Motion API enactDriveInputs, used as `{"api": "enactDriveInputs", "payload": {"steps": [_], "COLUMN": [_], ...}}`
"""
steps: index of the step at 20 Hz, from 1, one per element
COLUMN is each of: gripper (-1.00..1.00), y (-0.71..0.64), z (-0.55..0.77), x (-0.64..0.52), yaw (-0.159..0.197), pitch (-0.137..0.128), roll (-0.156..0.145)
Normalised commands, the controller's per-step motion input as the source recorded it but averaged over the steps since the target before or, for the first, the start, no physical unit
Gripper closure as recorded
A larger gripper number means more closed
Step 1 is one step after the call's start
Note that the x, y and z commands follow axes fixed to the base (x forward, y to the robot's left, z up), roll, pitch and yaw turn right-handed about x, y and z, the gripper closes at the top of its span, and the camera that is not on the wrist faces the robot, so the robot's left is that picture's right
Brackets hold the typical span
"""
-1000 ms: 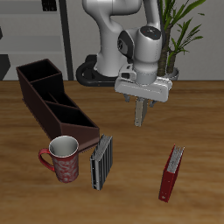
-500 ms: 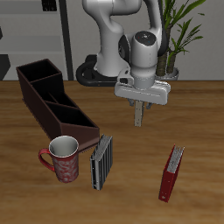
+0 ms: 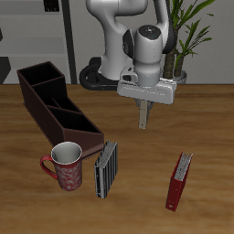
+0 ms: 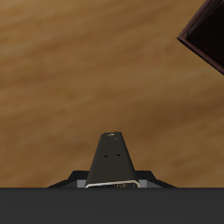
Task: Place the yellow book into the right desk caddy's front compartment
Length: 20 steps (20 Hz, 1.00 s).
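1. The gripper (image 3: 143, 106) hangs above the middle of the table (image 3: 137, 208), fingers pointing down, well clear of the wood.
2. A slim pale tan piece hangs upright from between the fingers, its lower end free in the air. This is taken to be the yellow book (image 3: 143, 118), though it is small and only partly seen in the exterior view.
3. The pincer is narrow and closed on that book.
4. In the wrist view the book (image 4: 112, 156) shows as a dark tapering slab running out from the gripper body, with bare wood (image 4: 79, 79) beneath it.
5. The right desk caddy (image 3: 38, 93) is a long dark maroon box lying on a slant, well apart from the gripper. One corner of it (image 4: 208, 35) enters the wrist view.
6. The caddy's end section nearest the table's front edge (image 3: 80, 129) holds nothing that can be seen.
7. A patterned mug (image 3: 66, 165) with a red handle stands just off that end.
8. A dark grey ribbed book (image 3: 106, 169) stands beside the mug.
9. A dark red book (image 3: 179, 181) stands alone, near the front edge, on the other side of the gripper from the mug.
10. A potted plant (image 3: 187, 27) stands behind the arm.
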Motion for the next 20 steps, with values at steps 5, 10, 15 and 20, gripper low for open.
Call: {"api": "enactDriveInputs", "payload": {"steps": [5,10,15,20], "gripper": [1.00,1.00,1.00,1.00], "y": [-0.07,-0.14,-0.55,-0.48], "z": [0.30,0.36,0.80,0.33], "x": [0.05,0.01,0.05,0.07], "yaw": [0.073,0.075,0.188,0.118], "pitch": [-0.047,-0.053,-0.094,0.005], "roll": [0.023,0.016,-0.034,-0.061]}}
